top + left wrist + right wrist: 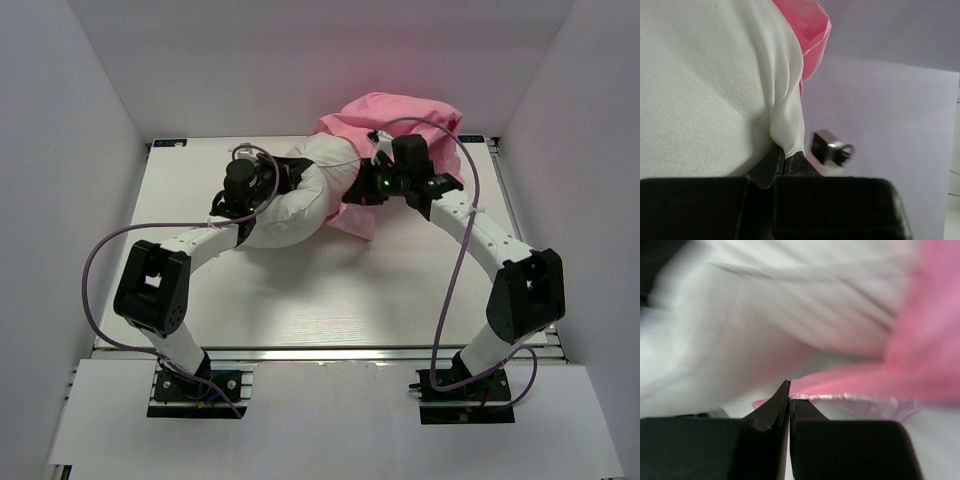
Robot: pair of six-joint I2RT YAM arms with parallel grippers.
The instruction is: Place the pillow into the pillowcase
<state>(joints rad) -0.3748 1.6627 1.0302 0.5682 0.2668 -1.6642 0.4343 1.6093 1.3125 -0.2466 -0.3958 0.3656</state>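
The left gripper has its jaws closed on a fold of the white pillow. The right gripper has its jaws closed on the edge of the pink pillowcase. The pillow lies near the middle of the far edge of the table. Its right end is inside the pillowcase, which is bunched at the far edge, right of the middle.

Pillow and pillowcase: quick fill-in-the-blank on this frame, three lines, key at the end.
1. The left tool is shut on a fold of the ____ pillow.
2. The right tool is shut on the ____ edge of the pillowcase.
3. In the top view, the pillowcase lies toward the ____ edge of the table.
Missing words: white; pink; far.
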